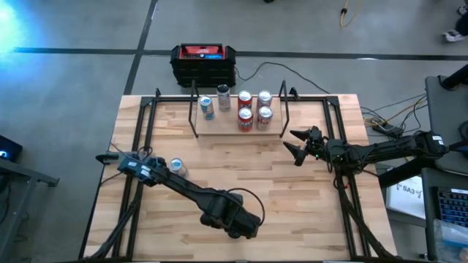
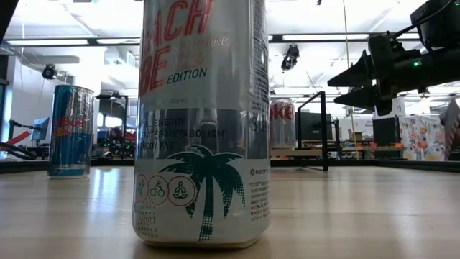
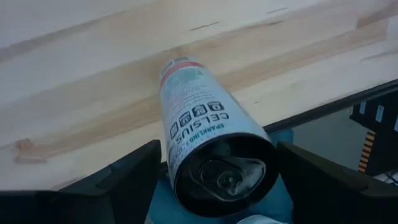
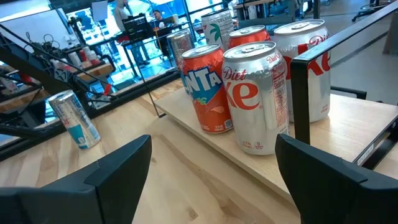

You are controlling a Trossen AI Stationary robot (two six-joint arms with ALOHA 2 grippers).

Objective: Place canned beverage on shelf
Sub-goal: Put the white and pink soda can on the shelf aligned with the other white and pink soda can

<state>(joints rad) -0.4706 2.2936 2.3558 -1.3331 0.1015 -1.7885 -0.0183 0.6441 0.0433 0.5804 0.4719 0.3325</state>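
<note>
Six cans stand on the shelf (image 1: 238, 131); my left tool (image 1: 162, 169) brackets one of the two remaining cans (image 1: 176, 166), at six o'clock, grip unconfirmed.

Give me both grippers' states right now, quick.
Left gripper: around the silver can standing on the table; whether it grips yet cannot be told.
Right gripper: open, empty, by the shelf.

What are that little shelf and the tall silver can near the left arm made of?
The small light-wood shelf plank looks like pale unfinished wood with visible grain; its thin black rod uprights seem to be painted metal. The tall silver palm-tree can appears to be thin aluminium with a glossy printed finish that reflects the room lights.
</note>
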